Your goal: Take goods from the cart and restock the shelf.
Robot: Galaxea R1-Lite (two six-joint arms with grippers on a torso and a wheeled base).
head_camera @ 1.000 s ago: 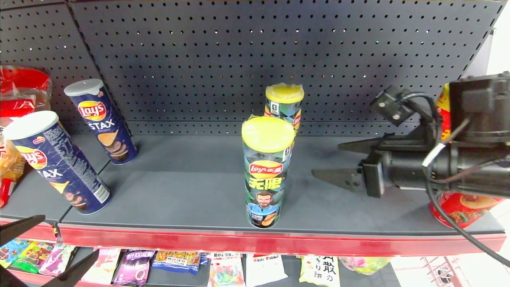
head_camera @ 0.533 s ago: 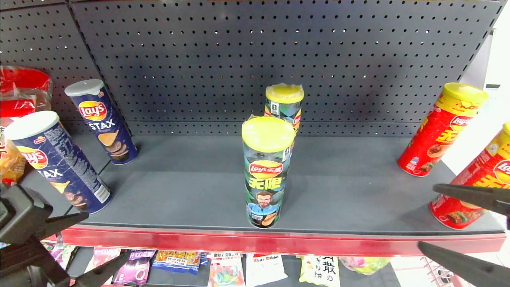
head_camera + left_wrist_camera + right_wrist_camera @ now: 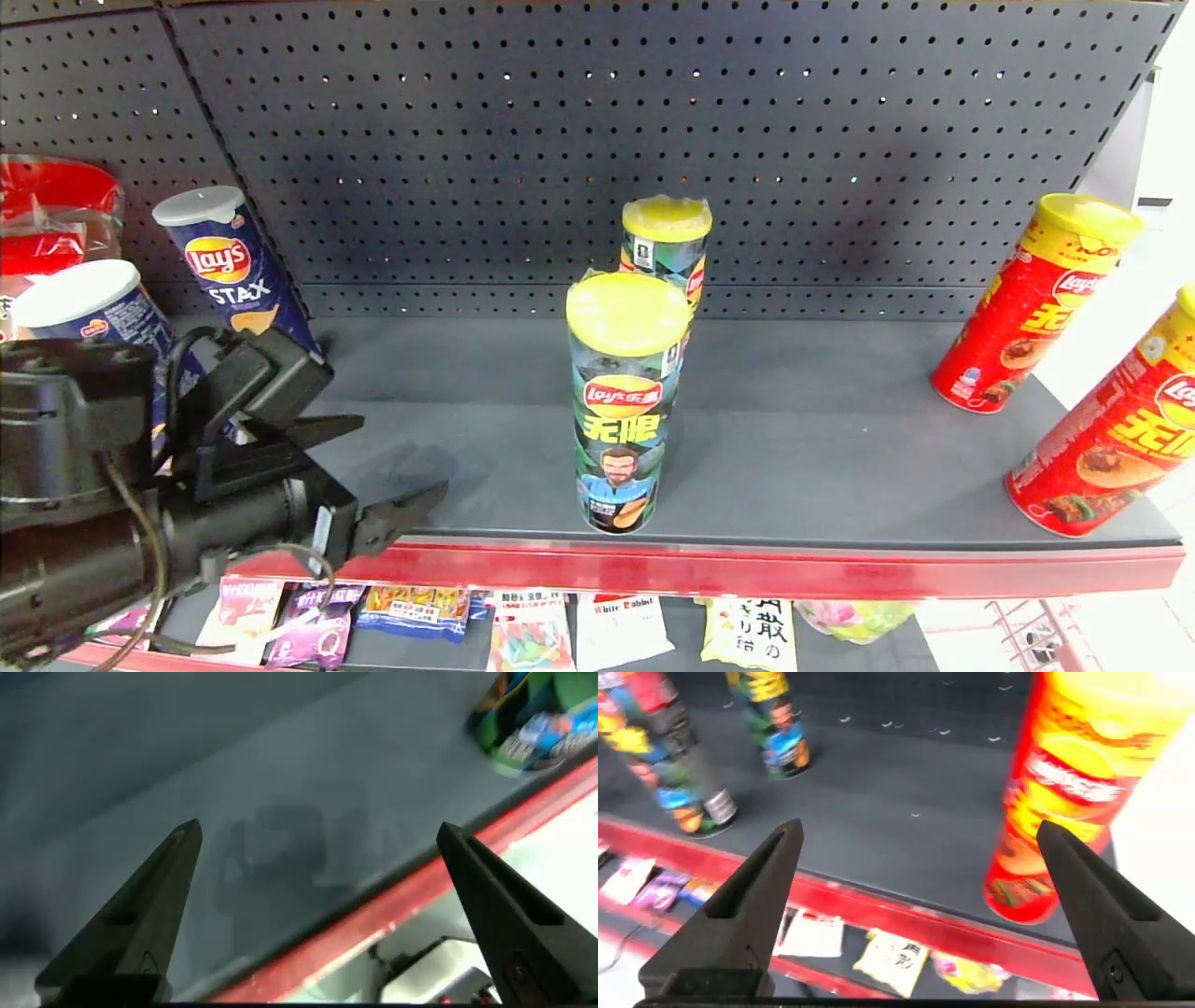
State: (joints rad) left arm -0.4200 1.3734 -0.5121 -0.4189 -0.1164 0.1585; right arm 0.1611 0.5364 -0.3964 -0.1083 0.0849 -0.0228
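Two green chip cans with yellow lids stand mid-shelf, one at the front (image 3: 624,401) and one behind it (image 3: 665,243). My left gripper (image 3: 401,457) hovers open and empty over the front left of the grey shelf (image 3: 822,439), left of the front green can. In the left wrist view its fingers (image 3: 168,896) spread wide above bare shelf, with the green can (image 3: 537,719) off to one side. In the right wrist view my right gripper (image 3: 920,831) is open and empty in front of the shelf edge, near a red can (image 3: 1064,793).
Two blue cans (image 3: 238,271) (image 3: 93,299) lean at the shelf's left, partly behind my left arm. Two red cans (image 3: 1032,299) (image 3: 1111,439) lean at the right. The red front lip (image 3: 747,569) runs along the shelf. Snack bags (image 3: 616,630) lie on the lower shelf.
My right arm withdrew from over the shelf's right side and left the head view. My left arm moved from the lower left corner to above the shelf's front left.
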